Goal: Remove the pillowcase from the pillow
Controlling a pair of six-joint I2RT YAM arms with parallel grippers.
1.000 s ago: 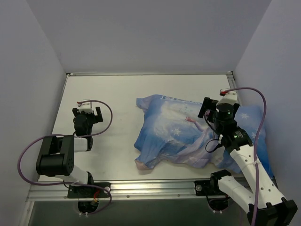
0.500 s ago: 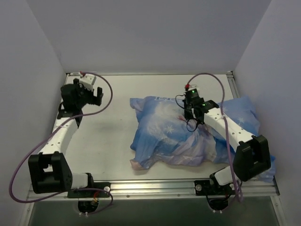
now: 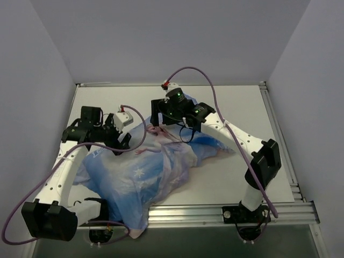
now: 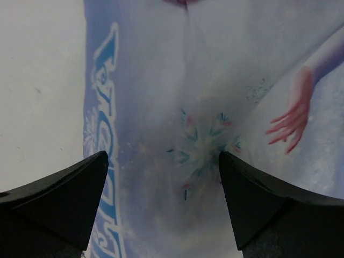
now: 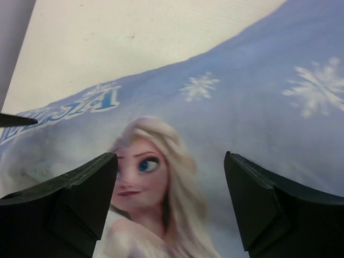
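Hovering with left gripper (image 4: 162, 157) and right gripper (image 5: 169, 156) spread, empty, over printed pillowcase (image 3: 140, 172), centre-left of overhead frame, apparently draping past table (image 3: 215, 183) edge.

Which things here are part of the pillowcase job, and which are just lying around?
In the job: pillowcase, draped over the near edge; left gripper and right gripper, both open above it; the pillow cannot be made out.
Just there: table; metal rail.
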